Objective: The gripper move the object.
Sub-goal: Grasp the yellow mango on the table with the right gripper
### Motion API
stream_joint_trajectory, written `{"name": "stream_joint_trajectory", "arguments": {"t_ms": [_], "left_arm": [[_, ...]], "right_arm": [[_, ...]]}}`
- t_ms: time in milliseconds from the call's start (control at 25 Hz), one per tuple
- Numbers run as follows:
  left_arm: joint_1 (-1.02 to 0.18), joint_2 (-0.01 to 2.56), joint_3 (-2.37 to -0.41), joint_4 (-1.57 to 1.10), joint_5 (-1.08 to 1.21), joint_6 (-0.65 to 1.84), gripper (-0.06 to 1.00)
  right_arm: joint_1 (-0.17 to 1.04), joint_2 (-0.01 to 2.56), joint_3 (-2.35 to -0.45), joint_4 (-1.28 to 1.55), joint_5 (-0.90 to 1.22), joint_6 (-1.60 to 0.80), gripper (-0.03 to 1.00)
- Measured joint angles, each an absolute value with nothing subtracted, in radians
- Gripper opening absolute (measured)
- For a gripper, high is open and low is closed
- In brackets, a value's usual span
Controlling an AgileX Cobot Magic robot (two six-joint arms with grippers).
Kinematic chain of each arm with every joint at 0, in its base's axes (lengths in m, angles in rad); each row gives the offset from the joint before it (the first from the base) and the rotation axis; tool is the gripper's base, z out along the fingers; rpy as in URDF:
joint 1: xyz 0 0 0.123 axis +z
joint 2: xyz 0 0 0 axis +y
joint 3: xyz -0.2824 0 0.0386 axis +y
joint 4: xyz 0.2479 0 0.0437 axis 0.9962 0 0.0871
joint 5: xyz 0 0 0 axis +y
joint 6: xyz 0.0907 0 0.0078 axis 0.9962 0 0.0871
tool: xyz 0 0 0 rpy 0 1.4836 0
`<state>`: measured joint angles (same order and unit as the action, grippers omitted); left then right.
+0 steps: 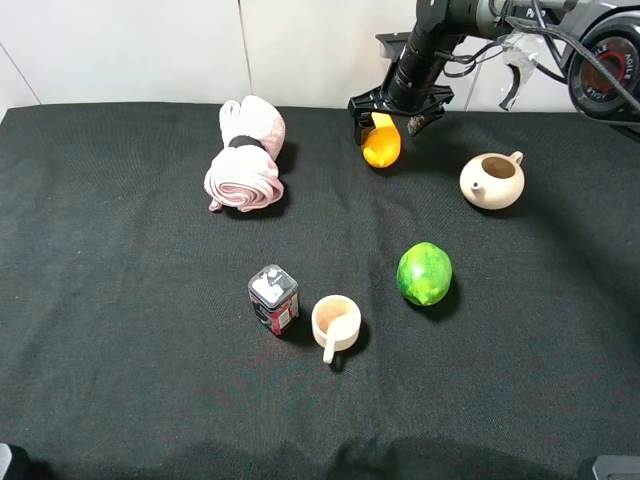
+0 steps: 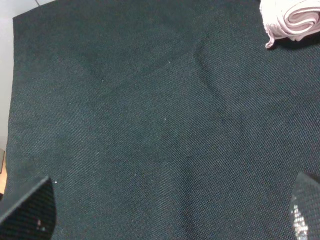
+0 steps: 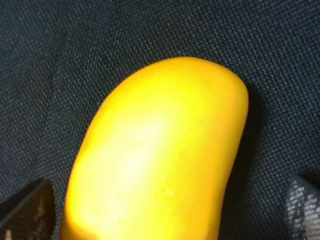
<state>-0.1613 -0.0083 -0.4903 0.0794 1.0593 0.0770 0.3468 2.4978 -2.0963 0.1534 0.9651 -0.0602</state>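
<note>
The orange-yellow mango [image 1: 381, 145] lies on the black cloth at the back, right of the middle. My right gripper [image 1: 397, 115] reaches down over it, open, with one dark finger on each side of the fruit. In the right wrist view the mango [image 3: 160, 150] fills the frame between the two fingertips, with my right gripper [image 3: 165, 206] straddling it; cloth shows between the fruit and one finger. My left gripper [image 2: 167, 207] is open and empty over bare cloth; it does not show in the exterior high view.
A rolled pink cloth [image 1: 245, 155] lies left of the mango and shows in the left wrist view [image 2: 292, 17]. A beige teapot [image 1: 492, 180] stands to its right. A round green fruit [image 1: 424, 273], a small tin [image 1: 273, 298] and a wooden cup [image 1: 336, 322] sit nearer the front.
</note>
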Motion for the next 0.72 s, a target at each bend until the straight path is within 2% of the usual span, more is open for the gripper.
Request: {"name": "stream_joint_trajectory", "arguments": {"t_ms": [720], "left_arm": [[-0.161,-0.008,-0.49,0.079,1.059,0.077,0.99]], "right_arm": [[0.347,2.524,-2.096,0.188,1.001,-0.052,0.69]]}}
